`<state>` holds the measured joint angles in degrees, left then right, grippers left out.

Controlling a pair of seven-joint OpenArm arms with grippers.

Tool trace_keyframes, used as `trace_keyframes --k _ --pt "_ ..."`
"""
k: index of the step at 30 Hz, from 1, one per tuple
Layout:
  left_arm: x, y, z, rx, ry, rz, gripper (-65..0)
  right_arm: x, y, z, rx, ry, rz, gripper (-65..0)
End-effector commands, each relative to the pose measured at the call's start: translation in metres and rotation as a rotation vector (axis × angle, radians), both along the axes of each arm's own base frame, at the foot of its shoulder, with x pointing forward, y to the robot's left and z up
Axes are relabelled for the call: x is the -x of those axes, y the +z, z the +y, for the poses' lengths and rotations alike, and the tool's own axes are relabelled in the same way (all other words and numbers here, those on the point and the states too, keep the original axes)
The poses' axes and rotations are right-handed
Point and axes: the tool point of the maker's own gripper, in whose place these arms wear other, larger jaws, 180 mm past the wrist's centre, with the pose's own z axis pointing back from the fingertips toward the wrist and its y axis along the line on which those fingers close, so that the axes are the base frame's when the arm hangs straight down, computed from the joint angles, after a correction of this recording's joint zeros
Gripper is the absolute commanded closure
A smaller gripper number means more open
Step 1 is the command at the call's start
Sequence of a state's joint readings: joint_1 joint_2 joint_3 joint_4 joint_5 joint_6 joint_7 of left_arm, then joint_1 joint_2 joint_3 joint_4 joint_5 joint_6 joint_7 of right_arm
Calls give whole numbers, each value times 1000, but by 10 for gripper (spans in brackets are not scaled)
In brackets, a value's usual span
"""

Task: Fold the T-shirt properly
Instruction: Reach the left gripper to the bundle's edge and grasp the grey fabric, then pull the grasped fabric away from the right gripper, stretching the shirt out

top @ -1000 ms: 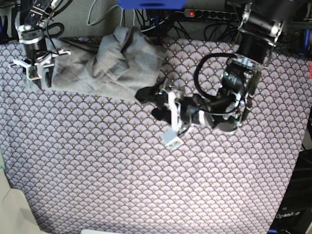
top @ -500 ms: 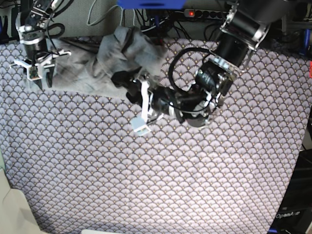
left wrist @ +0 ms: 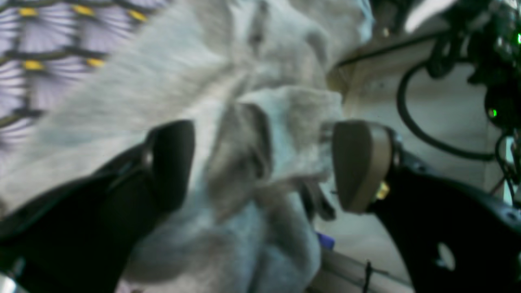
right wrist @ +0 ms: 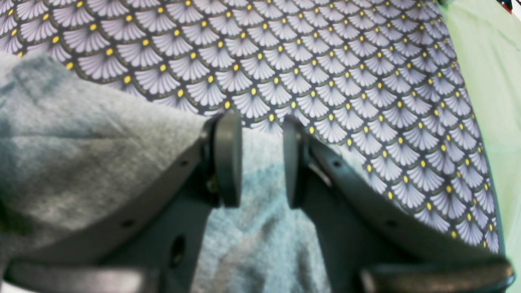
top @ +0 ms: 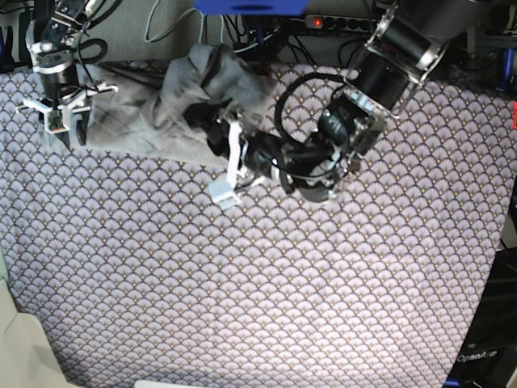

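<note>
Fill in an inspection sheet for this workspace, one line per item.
Surface: fan-scale patterned cloth, lying flat in front.
Job's things: grey T-shirt, bunched and creased along the far edge.
Clutter: nothing seen.
Left gripper: open over the T-shirt, nothing visibly gripped.
Right gripper: fingers apart, T-shirt visible between them.
Cables: black cable looping beyond the T-shirt.
Surroundings: pale green sheet beside the patterned cloth.

You have one grey T-shirt (top: 121, 121), toward the upper left of the base view. You have two grippers: one left (left wrist: 264, 167), one right (right wrist: 262, 162).
</note>
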<state>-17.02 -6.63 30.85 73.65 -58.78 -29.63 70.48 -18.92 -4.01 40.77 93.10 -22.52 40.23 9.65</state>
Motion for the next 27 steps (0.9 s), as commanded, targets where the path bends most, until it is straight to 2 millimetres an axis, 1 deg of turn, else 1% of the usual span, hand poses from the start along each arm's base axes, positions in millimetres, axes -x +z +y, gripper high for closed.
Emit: trace_keyframes --k 1,2,4,8,11,13,15,17,21,23,25,27 --pt "-8 17 -11 50 -7 -33 -522 -5 13 -2 4 3 -52 -185" --pt "-5 19 -16 59 -17 -30 -522 -5 13 -2 3 2 -53 -185" --pt "-4 20 -21 63 -22 -33 -522 -5 13 -2 3 2 -53 -185" --pt "-4 20 -22 67 -22 -33 -522 -5 12 -2 2 2 -52 -185" --pt "-4 24 -29 76 -23 -31 -522 -5 12 -2 2 2 -52 -185" --pt "-3 20 -30 64 -22 -27 -522 -5 12 -2 2 2 -52 -185" --pt "-3 10 -28 34 -22 -18 -522 -5 12 -2 2 2 -52 -185" --pt "0 5 -32 25 -26 -6 -522 -5 12 -2 2 2 -52 -185" --pt "8 1 -36 12 -55 -2 -521 -5 12 -2 2 2 -52 -185" --pt "8 1 -37 10 -57 -1 -520 -5 12 -2 2 2 -52 -185" --pt "8 1 -38 14 -52 0 -486 -5 12 -2 2 2 -52 -185" --pt "8 3 -41 22 -53 0 -418 -5 12 -2 2 2 -52 -185"
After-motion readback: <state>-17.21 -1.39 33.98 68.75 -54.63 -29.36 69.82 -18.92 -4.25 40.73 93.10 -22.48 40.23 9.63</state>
